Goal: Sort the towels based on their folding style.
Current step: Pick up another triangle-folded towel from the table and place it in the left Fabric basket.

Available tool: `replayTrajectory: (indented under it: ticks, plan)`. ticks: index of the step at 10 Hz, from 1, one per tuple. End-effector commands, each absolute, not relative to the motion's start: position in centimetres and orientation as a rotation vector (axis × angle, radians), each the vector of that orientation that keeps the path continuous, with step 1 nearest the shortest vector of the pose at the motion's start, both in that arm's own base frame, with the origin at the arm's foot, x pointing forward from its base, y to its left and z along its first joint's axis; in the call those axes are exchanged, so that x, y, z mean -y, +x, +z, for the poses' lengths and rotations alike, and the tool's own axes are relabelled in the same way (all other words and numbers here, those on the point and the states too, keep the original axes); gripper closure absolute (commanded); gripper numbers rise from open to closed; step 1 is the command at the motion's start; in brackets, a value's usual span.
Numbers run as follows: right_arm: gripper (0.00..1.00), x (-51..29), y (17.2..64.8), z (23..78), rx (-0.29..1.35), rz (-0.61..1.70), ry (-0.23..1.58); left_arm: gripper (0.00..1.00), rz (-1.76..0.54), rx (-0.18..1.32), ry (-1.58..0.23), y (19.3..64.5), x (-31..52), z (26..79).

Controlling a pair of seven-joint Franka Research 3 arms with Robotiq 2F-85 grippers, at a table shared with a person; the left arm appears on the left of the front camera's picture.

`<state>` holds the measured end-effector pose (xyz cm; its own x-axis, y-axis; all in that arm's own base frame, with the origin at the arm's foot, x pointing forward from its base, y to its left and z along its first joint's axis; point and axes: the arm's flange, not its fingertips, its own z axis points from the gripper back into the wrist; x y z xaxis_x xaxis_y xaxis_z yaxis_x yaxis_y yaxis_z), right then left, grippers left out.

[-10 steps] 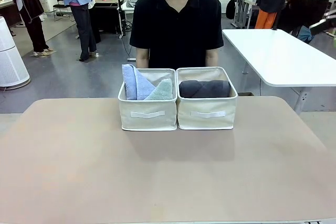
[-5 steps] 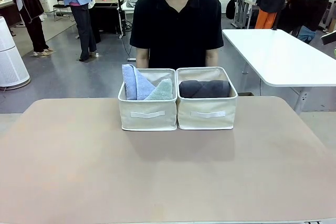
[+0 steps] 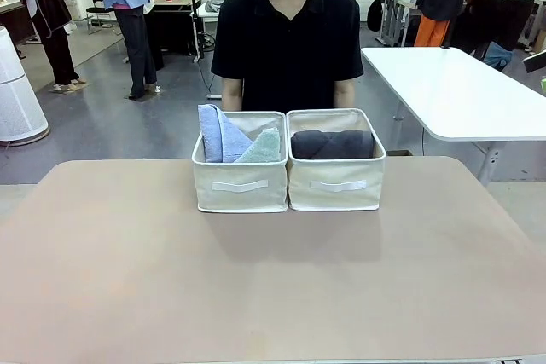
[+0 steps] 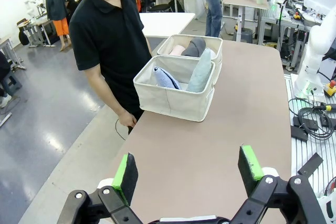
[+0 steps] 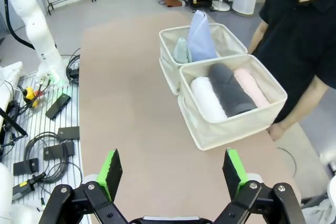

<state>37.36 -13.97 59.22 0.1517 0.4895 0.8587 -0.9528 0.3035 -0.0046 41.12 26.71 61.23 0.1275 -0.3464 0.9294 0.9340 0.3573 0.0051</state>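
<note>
the tan table (image 3: 273, 279) carries two cream bins touching side by side at its far edge, before a person in black (image 3: 287, 36). the left bin (image 3: 240, 183) holds the triangle-folded blue towel (image 3: 217, 133) and teal towel (image 3: 264, 147); the right bin (image 5: 247, 121) holds the rolled white towel (image 5: 208, 99), grey towel (image 5: 229, 91) and pink towel (image 5: 251, 87). the left gripper (image 4: 188, 170) and right gripper (image 5: 173, 173) hang spread wide over bare tabletop, pinching nothing.

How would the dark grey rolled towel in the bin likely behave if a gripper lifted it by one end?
The dark grey rolled towel looks like soft terry, so it would probably sag and start to unroll. Wedged between the white towel and pink towel, it may drag them along.
</note>
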Motion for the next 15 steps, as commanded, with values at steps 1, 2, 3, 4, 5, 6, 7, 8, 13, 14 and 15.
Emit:
replayTrajectory:
  ticks: [1, 2, 3, 4, 5, 6, 7, 8, 13, 14, 15]
  plan:
    - [0.00, 14.15, 37.49, 59.25, 0.892, 1.163, 0.659, 0.00, -1.044, 1.052, -0.717, 40.86, -26.47, 61.39]
    - [0.00, 14.15, 37.49, 59.25, 0.892, 1.163, 0.659, 0.00, -1.044, 1.052, -0.717, 40.86, -26.47, 61.39]
    - [0.00, 14.15, 37.49, 59.25, 0.892, 1.163, 0.659, 0.00, -1.044, 1.052, -0.717, 40.86, -26.47, 61.39]
    - [0.00, 14.15, 37.49, 59.25, 0.892, 1.163, 0.659, 0.00, -1.044, 1.052, -0.717, 40.86, -26.47, 61.39]
    - [0.00, 14.15, 37.49, 59.25, 0.892, 1.163, 0.659, 0.00, -1.044, 1.052, -0.717, 40.86, -26.47, 61.39]
    - [0.00, 14.15, 37.49, 59.25, 0.892, 1.163, 0.659, 0.00, -1.044, 1.052, -0.717, 40.86, -26.47, 61.39]
    - [0.00, 14.15, 37.49, 59.25, 0.892, 1.163, 0.659, 0.00, -1.044, 1.052, -0.717, 40.86, -26.47, 61.39]
    - [0.00, 14.15, 37.49, 59.25, 0.892, 1.163, 0.659, 0.00, -1.044, 1.052, -0.717, 40.86, -26.47, 61.39]
    - [0.00, 14.15, 37.49, 59.25, 0.892, 1.163, 0.659, 0.00, -1.044, 1.052, -0.717, 40.86, -26.47, 61.39]
    - [0.00, 14.15, 37.49, 59.25, 0.892, 1.163, 0.659, 0.00, -1.044, 1.052, -0.717, 40.86, -26.47, 61.39]
    - [0.00, 14.15, 37.49, 59.25, 0.892, 1.163, 0.659, 0.00, -1.044, 1.052, -0.717, 40.86, -26.47, 61.39]
